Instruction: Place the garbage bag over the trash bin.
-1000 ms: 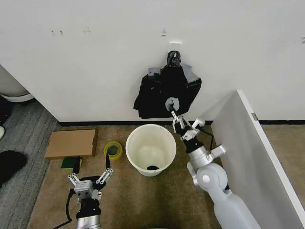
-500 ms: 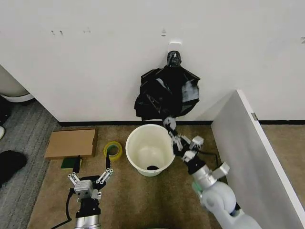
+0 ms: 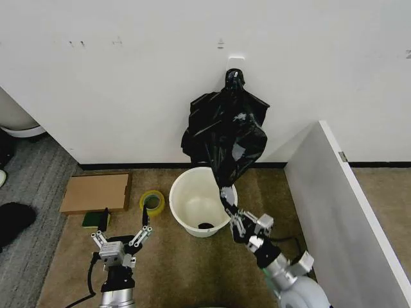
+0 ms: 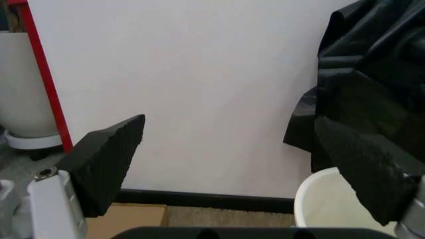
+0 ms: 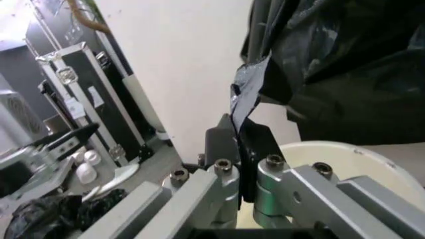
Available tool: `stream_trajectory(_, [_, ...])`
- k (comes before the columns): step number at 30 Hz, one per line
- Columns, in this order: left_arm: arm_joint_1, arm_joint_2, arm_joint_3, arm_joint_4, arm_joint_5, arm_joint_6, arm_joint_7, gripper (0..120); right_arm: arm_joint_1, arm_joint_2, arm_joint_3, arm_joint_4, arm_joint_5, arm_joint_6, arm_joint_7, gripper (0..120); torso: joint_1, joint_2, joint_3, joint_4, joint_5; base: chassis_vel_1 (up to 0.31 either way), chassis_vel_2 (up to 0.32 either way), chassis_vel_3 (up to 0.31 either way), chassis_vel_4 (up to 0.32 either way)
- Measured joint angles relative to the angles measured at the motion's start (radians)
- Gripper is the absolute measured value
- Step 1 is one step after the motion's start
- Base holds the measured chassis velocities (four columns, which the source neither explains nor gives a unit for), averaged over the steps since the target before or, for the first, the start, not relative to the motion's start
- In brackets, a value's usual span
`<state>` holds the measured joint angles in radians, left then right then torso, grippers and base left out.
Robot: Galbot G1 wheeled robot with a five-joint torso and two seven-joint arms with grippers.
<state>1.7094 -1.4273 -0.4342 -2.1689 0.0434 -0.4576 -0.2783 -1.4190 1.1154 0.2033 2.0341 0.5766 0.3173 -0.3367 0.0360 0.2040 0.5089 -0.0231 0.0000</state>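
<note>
The garbage bag (image 3: 228, 138) hangs from a wall hook, its lower corner stretched down over the trash bin (image 3: 200, 200) on the floor. Our right gripper (image 3: 226, 200) has its jaws clamped on that corner at the bin's rim, while our left gripper (image 3: 121, 242) waits high above the floor near the yellow tape roll (image 3: 153, 201), jaws spread apart.

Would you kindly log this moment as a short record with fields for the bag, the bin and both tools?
bag: thin glossy black plastic garbage bag, top still hung on a wall hook, lower corner stretched down
bin: round white plastic bucket on the carpet below the bag, uncovered
right tool: shut on the bag's corner, by the bin's rim
left tool: open, high above the floor near the small yellow tape roll, holding nothing
</note>
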Motion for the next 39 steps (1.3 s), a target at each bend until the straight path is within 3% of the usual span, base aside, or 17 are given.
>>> stream_trajectory(24, [-0.001, 0.007, 0.003, 0.000, 0.000, 0.000, 0.000, 100, -0.156, -0.010, -0.001, -0.031, -0.161, 0.190, -0.093, 0, 0.000, 0.000, 0.000, 0.0000, 0.0000, 0.000, 0.000, 0.000, 0.000])
stream_trajectory(39, [0.001, 0.009, 0.000, 0.007, -0.003, -0.001, 0.000, 100, -0.189, -0.020, -0.007, -0.027, -0.139, 0.193, -0.103, 0, 0.000, 0.000, 0.000, 0.0001, -0.0001, 0.000, 0.000, 0.000, 0.000])
